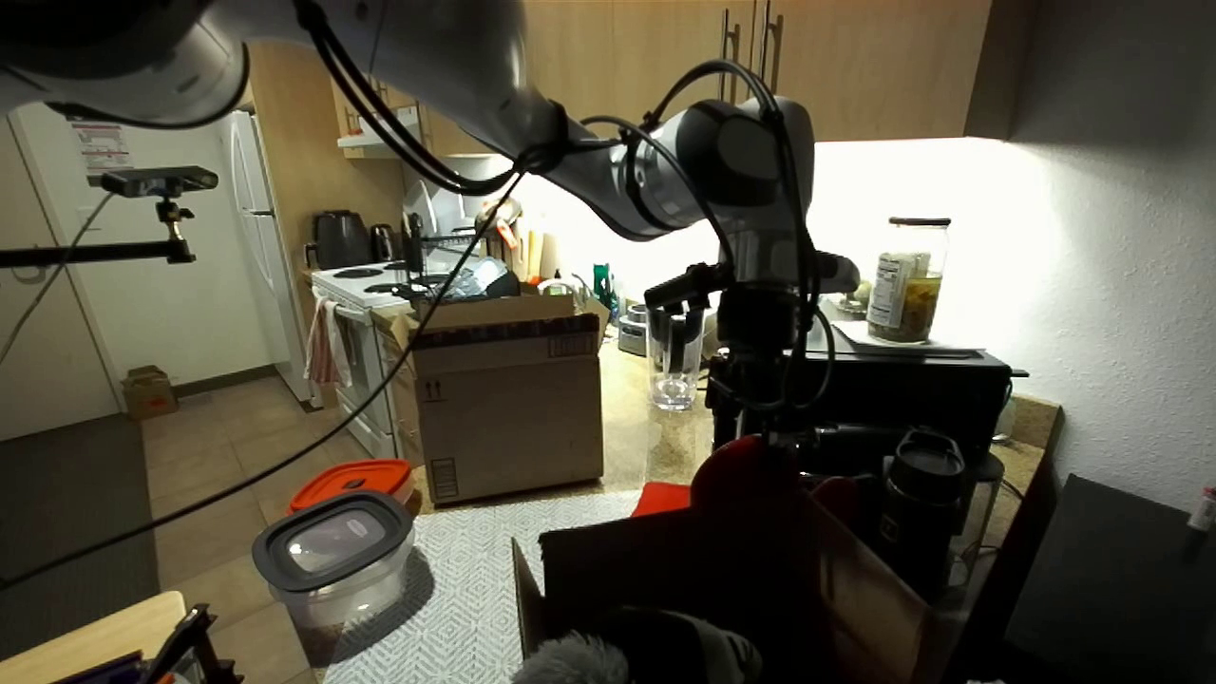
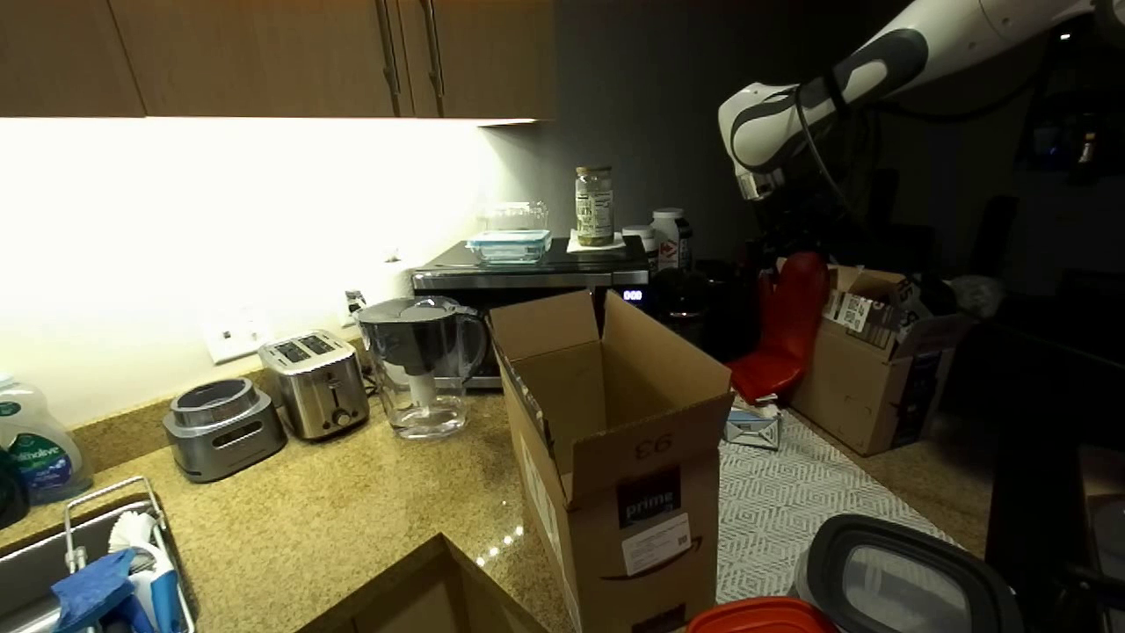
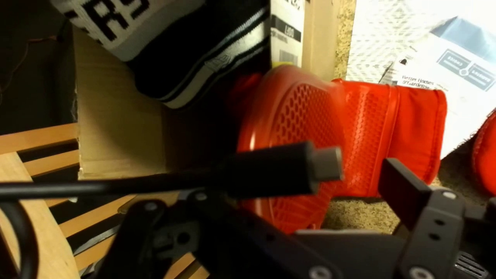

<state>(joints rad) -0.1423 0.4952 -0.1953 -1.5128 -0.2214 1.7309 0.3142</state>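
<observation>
In both exterior views the black two-fingered gripper (image 1: 760, 442) is hanging at the raised end of a red, honeycomb-textured oven mitt (image 3: 348, 135) with a stitched cuff. The gripper is standing released, its fingers (image 3: 405, 188) well apart in the wrist view; whether either is touching the mitt cannot be told. The mitt is filling the centre of the wrist frame, its rounded end leaning at an open brown cardboard box (image 2: 866, 387), its cuff pointing right. A black cable plug with a silver tip (image 3: 267, 170) is crossing in front of it.

At the wrist frame's upper left, a black, grey and white knitted hat (image 3: 186, 46) lettered "RS" is sitting in that box. At upper right, a white printed packet (image 3: 449, 104) is showing "Better Homes & Gardens".

In an exterior view, a tall brown carton (image 2: 606, 466) at lower centre is bearing "prime" above a white label too small to read. Mid-frame, a black microwave (image 2: 536, 280) is displaying "0:00". On the speckled tan counter (image 2: 395, 501), a dish-soap bottle (image 2: 39, 448) at lower left is showing letters ending "molive".
</observation>
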